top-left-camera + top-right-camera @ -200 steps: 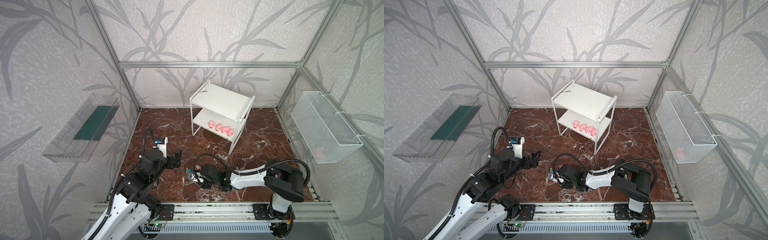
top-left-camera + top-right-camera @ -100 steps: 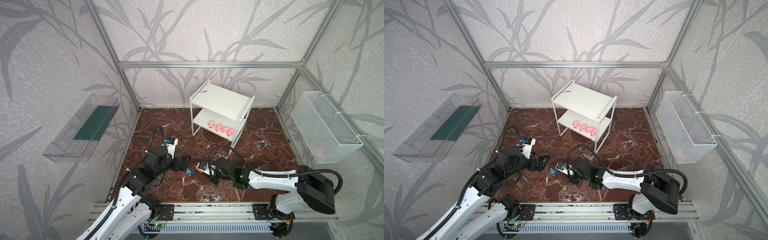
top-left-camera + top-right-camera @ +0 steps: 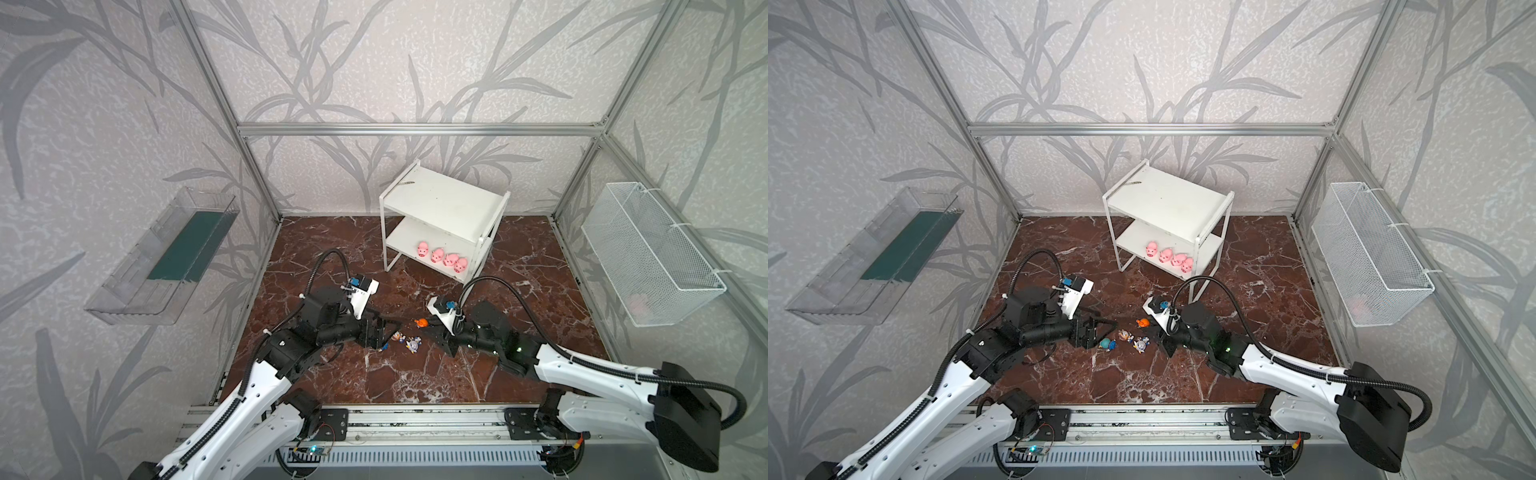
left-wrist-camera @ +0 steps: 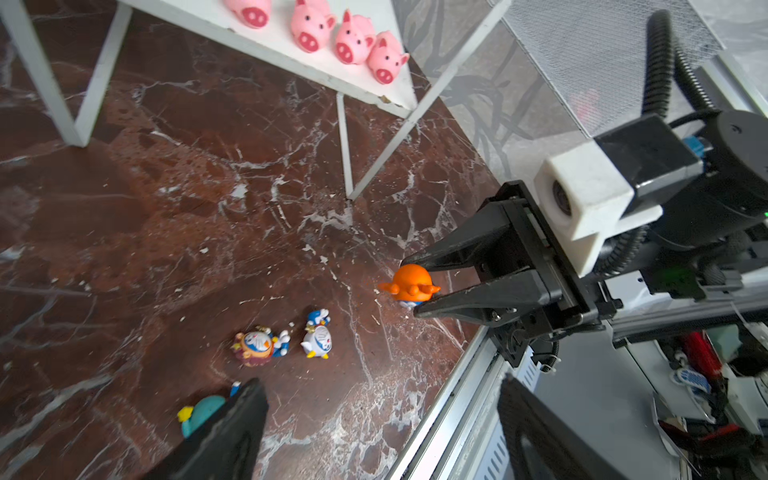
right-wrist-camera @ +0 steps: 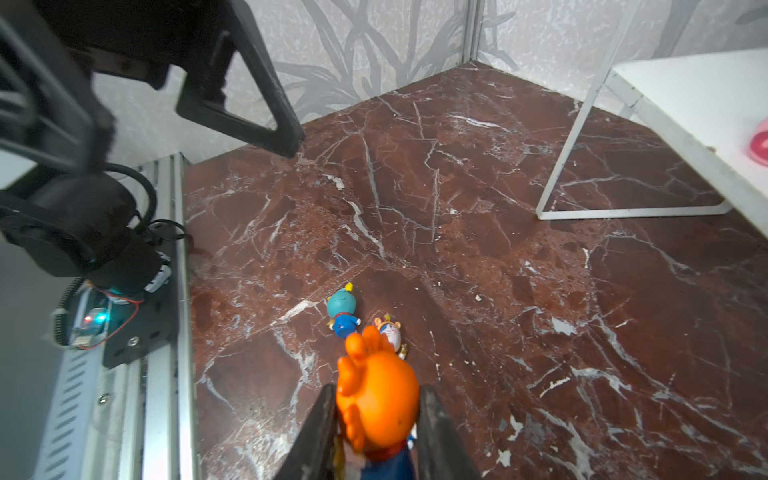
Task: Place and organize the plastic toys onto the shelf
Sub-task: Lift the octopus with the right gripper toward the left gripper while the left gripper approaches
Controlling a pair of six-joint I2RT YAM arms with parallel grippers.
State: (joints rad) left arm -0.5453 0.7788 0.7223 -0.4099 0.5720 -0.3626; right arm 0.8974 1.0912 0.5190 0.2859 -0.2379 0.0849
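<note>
My right gripper [image 5: 376, 399] is shut on the orange-headed figurine [image 5: 376, 395], held low over the marble floor in both top views [image 3: 422, 322] [image 3: 1143, 322]. Three more figurines lie on the floor between the arms: teal [image 3: 1106, 344], brown [image 3: 1124, 335] and white-gold [image 3: 1140, 345]. My left gripper [image 4: 380, 386] stands open with nothing between its fingers. The teal figurine [image 4: 203, 411] lies just outside one finger, partly hidden by it. Several pink pigs [image 3: 442, 255] stand in a row on the lower board of the white shelf [image 3: 444, 195]. Its top board is bare.
A clear tray [image 3: 166, 257] hangs on the left wall. On the right wall hangs a white wire basket [image 3: 648, 249] with something pink inside. The metal rail [image 3: 415, 419] runs along the floor's front edge. The shelf's thin legs [image 4: 345, 145] stand just behind the figurines.
My right arm has shifted a little to the right near the middle of the floor, carrying the orange figurine. The left gripper has moved right, up to the figurines on the floor.
</note>
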